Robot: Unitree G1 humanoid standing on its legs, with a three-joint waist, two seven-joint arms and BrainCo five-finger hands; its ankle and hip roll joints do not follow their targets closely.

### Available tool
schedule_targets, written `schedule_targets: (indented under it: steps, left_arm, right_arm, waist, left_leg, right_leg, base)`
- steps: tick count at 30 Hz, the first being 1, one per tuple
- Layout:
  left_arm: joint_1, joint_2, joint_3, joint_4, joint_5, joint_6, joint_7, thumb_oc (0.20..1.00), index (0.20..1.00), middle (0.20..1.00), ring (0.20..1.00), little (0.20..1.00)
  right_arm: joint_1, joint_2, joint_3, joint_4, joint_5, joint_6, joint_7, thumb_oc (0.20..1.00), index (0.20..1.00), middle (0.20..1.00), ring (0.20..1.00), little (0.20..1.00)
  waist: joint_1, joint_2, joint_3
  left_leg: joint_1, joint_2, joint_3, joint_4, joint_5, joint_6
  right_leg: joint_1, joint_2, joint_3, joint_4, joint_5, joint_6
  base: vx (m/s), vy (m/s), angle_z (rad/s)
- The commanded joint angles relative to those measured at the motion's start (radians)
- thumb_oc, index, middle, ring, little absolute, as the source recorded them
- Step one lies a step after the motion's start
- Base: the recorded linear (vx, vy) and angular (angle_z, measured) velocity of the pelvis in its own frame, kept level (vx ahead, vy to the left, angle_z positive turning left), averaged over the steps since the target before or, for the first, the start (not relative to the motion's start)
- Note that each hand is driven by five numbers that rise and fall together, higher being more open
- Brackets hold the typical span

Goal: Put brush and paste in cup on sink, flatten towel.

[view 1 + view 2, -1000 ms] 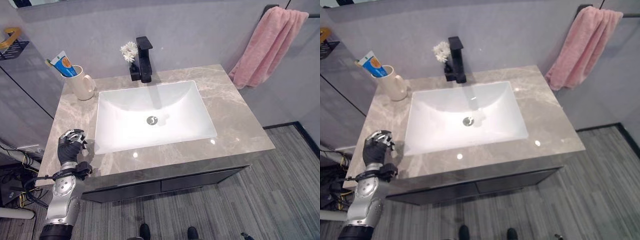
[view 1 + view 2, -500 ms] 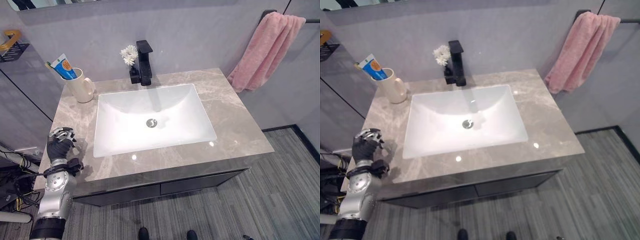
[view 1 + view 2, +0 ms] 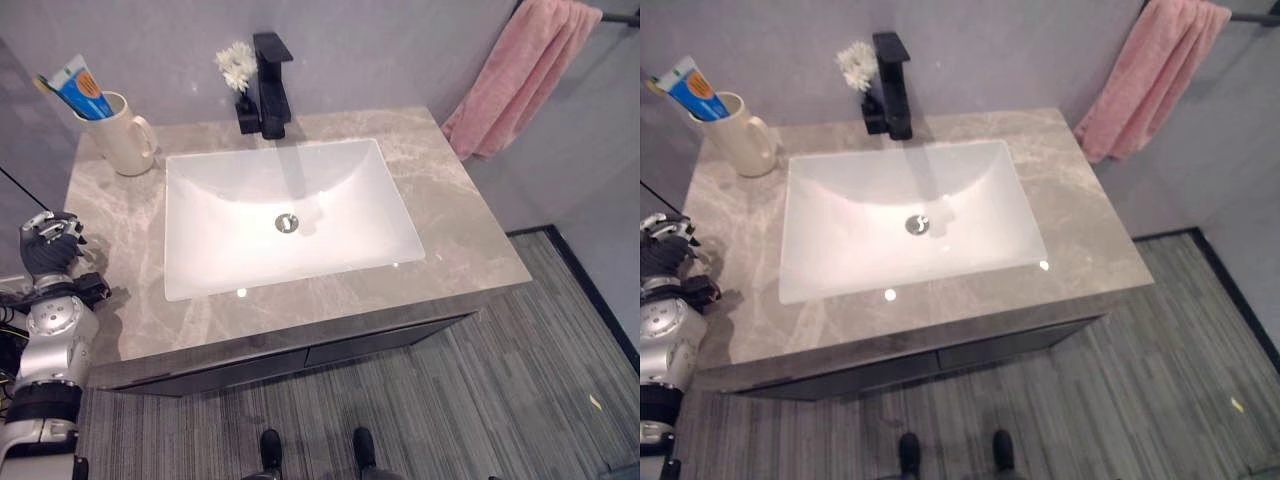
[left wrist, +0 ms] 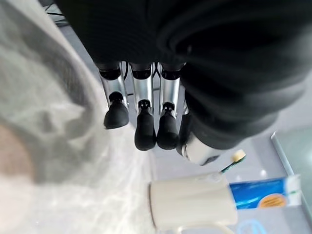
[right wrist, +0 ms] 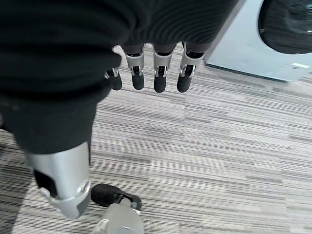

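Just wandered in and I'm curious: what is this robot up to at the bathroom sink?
It is tidying the washstand. The toothbrush and toothpaste already stand in the cream cup at the counter's back left corner. The pink towel hangs bunched on its rail, not yet flattened. The left hand hovers empty at the counter's left edge; the right hand hangs over the floor.

No legible text to be made out, print on the blue-and-white toothpaste tube (image 3: 79,88) too small to be read
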Motion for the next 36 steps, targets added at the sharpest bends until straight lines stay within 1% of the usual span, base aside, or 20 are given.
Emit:
schedule_targets:
  steps: [1, 4, 5, 7, 10, 12, 16, 17, 18, 20, 21, 22, 23, 29, 34, 36]
  left_arm:
    - [-0.109, 0.086, 0.023, 0.049, -0.038, -0.03, 0.023, 0.2, 0.2, 0.2, 0.2, 0.2]
    - [-0.178, 0.122, -0.017, 0.112, -0.053, -0.026, 0.022, 0.2, 0.2, 0.2, 0.2, 0.2]
    - [-0.225, 0.151, -0.043, 0.152, -0.058, -0.023, 0.018, 0.2, 0.2, 0.2, 0.2, 0.2]
    - [-0.232, 0.153, -0.049, 0.157, -0.06, -0.025, 0.016, 0.2, 0.2, 0.2, 0.2, 0.2]
    - [-0.329, 0.209, -0.107, 0.212, -0.071, -0.017, 0.012, 0.2, 0.2, 0.2, 0.2, 0.2]
    - [-0.353, 0.219, -0.12, 0.229, -0.074, -0.018, 0.015, 0.2, 0.2, 0.2, 0.2, 0.2]
    - [-0.466, 0.254, -0.198, 0.307, -0.099, -0.011, 0.006, 0.2, 0.2, 0.2, 0.2, 0.2]
    - [-0.517, 0.269, -0.226, 0.342, -0.11, -0.012, 0.006, 0.2, 0.2, 0.2, 0.2, 0.2]
    - [-0.521, 0.269, -0.229, 0.344, -0.111, -0.012, 0.006, 0.2, 0.2, 0.2, 0.2, 0.2]
    - [-0.559, 0.278, -0.248, 0.361, -0.12, -0.014, 0.012, 0.2, 0.2, 0.2, 0.2, 0.2]
    - [-0.589, 0.294, -0.263, 0.385, -0.128, -0.014, 0.012, 0.2, 0.2, 0.2, 0.2, 0.2]
    - [-0.592, 0.295, -0.266, 0.387, -0.129, -0.014, 0.011, 0.2, 0.2, 0.2, 0.2, 0.2]
    - [-0.62, 0.312, -0.274, 0.405, -0.137, -0.017, 0.018, 0.2, 0.2, 0.2, 0.2, 0.2]
    - [-0.65, 0.337, -0.278, 0.441, -0.145, -0.016, 0.031, 0.2, 0.2, 0.2, 0.2, 0.2]
    - [-0.677, 0.323, -0.287, 0.447, -0.138, -0.017, 0.056, 0.2, 0.2, 0.2, 0.2, 0.2]
    - [-0.63, 0.293, -0.259, 0.379, -0.123, -0.032, 0.076, 0.2, 0.2, 0.2, 0.2, 0.2]
  right_arm:
    - [-0.006, -0.053, 0.003, -0.018, 0.053, 0.017, -0.004, 1.0, 1.0, 1.0, 1.0, 1.0]
    - [-0.028, -0.059, 0.009, -0.027, 0.078, 0.014, -0.01, 1.0, 1.0, 1.0, 1.0, 1.0]
    - [-0.039, -0.059, 0.014, -0.033, 0.096, 0.008, -0.012, 1.0, 1.0, 1.0, 1.0, 1.0]
    - [-0.039, -0.057, 0.012, -0.033, 0.096, 0.008, -0.012, 1.0, 1.0, 1.0, 1.0, 1.0]
    - [-0.05, -0.068, 0.016, -0.054, 0.133, -0.001, -0.013, 1.0, 1.0, 1.0, 1.0, 1.0]
    - [-0.051, -0.065, 0.017, -0.056, 0.137, -0.004, -0.012, 1.0, 1.0, 1.0, 1.0, 1.0]
    - [-0.059, -0.06, 0.033, -0.053, 0.159, -0.008, -0.013, 1.0, 1.0, 1.0, 1.0, 1.0]
    - [-0.062, -0.059, 0.038, -0.051, 0.166, -0.011, -0.015, 1.0, 1.0, 1.0, 1.0, 1.0]
    - [-0.062, -0.057, 0.037, -0.051, 0.166, -0.011, -0.015, 1.0, 1.0, 1.0, 1.0, 1.0]
    - [-0.068, -0.056, 0.039, -0.056, 0.176, -0.014, -0.018, 1.0, 1.0, 1.0, 1.0, 1.0]
    - [-0.073, -0.054, 0.036, -0.055, 0.187, -0.016, -0.02, 1.0, 1.0, 1.0, 1.0, 1.0]
    - [-0.074, -0.053, 0.036, -0.054, 0.187, -0.016, -0.02, 1.0, 1.0, 1.0, 1.0, 1.0]
    - [-0.077, -0.048, 0.034, -0.051, 0.194, -0.018, -0.021, 1.0, 1.0, 1.0, 1.0, 1.0]
    - [-0.074, -0.036, 0.044, -0.035, 0.197, -0.017, -0.015, 1.0, 1.0, 1.0, 1.0, 1.0]
    - [-0.081, -0.03, 0.046, -0.03, 0.207, -0.02, -0.018, 1.0, 1.0, 1.0, 1.0, 1.0]
    - [-0.078, -0.023, 0.052, -0.035, 0.202, -0.022, -0.02, 1.0, 1.0, 1.0, 1.0, 1.0]
  waist:
    - [-0.014, 0.013, 0.033]
    - [-0.02, 0.009, 0.049]
    - [-0.022, 0.003, 0.059]
    - [-0.021, 0.002, 0.058]
    - [-0.027, -0.008, 0.08]
    - [-0.027, -0.011, 0.082]
    - [-0.034, -0.021, 0.096]
    - [-0.037, -0.023, 0.104]
    - [-0.036, -0.024, 0.104]
    - [-0.042, -0.024, 0.114]
    - [-0.042, -0.024, 0.116]
    - [-0.041, -0.025, 0.115]
    - [-0.037, -0.026, 0.117]
    - [-0.027, -0.037, 0.11]
    - [-0.027, -0.037, 0.111]
    - [-0.019, -0.04, 0.108]
  left_leg:
    - [-0.05, 0.04, -0.073, 0.003, 0.02, -0.051]
    - [-0.08, 0.047, -0.073, 0.003, 0.026, -0.054]
    - [-0.102, 0.056, -0.072, 0.003, 0.032, -0.056]
    - [-0.104, 0.057, -0.072, 0.003, 0.033, -0.056]
    - [-0.137, 0.067, -0.08, 0.003, 0.04, -0.062]
    - [-0.148, 0.07, -0.08, 0.003, 0.046, -0.064]
    - [-0.176, 0.075, -0.083, 0.003, 0.05, -0.066]
    - [-0.188, 0.077, -0.086, 0.003, 0.051, -0.067]
    - [-0.189, 0.077, -0.086, 0.003, 0.051, -0.067]
    - [-0.203, 0.08, -0.084, 0.003, 0.055, -0.069]
    - [-0.218, 0.088, -0.08, 0.003, 0.057, -0.072]
    - [-0.219, 0.089, -0.08, 0.003, 0.057, -0.072]
    - [-0.234, 0.1, -0.076, 0.003, 0.06, -0.077]
    - [-0.253, 0.106, -0.082, 0.003, 0.061, -0.081]
    - [-0.251, 0.094, -0.095, 0.003, 0.059, -0.079]
    - [-0.239, 0.083, -0.106, 0.003, 0.055, -0.074]
  right_leg:
    - [0.179, -0.097, -0.032, 0.012, 0.169, 0.13]
    - [0.15, -0.095, -0.026, 0.002, 0.196, 0.136]
    - [0.13, -0.092, -0.024, -0.002, 0.201, 0.136]
    - [0.128, -0.091, -0.023, -0.002, 0.201, 0.136]
    - [0.096, -0.084, -0.028, -0.002, 0.217, 0.136]
    - [0.084, -0.082, -0.027, -0.002, 0.224, 0.136]
    - [0.056, -0.073, -0.032, -0.002, 0.228, 0.136]
    - [0.041, -0.071, -0.032, -0.002, 0.238, 0.136]
    - [0.04, -0.071, -0.032, -0.002, 0.238, 0.136]
    - [0.024, -0.07, -0.038, -0.002, 0.251, 0.136]
    - [0.005, -0.068, -0.039, -0.002, 0.276, 0.136]
    - [0.003, -0.067, -0.038, -0.002, 0.276, 0.136]
    - [-0.016, -0.062, -0.043, -0.002, 0.292, 0.136]
    - [-0.031, -0.059, -0.054, -0.002, 0.303, 0.136]
    - [-0.021, -0.06, -0.06, -0.002, 0.295, 0.136]
    - [-0.004, -0.064, -0.061, -0.002, 0.289, 0.136]
  base:
    - [-0.03, 0.019, -0.08]
    - [-0.07, 0.007, -0.17]
    - [-0.06, 0.007, -0.06]
    - [-0.03, 0.006, -0.1]
    - [-0.04, 0.0, -0.16]
    - [-0.01, 0.001, -0.04]
    - [-0.02, 0.0, -0.16]
    - [-0.02, 0.004, -0.1]
    - [-0.01, 0.004, -0.14]
    - [-0.01, 0.003, -0.11]
    - [-0.01, -0.006, -0.18]
    - [0.0, -0.022, -0.34]
    - [0.0, -0.013, -0.39]
    - [0.03, -0.003, -0.22]
    - [0.03, 0.017, 0.06]
    - [0.02, 0.007, 0.01]
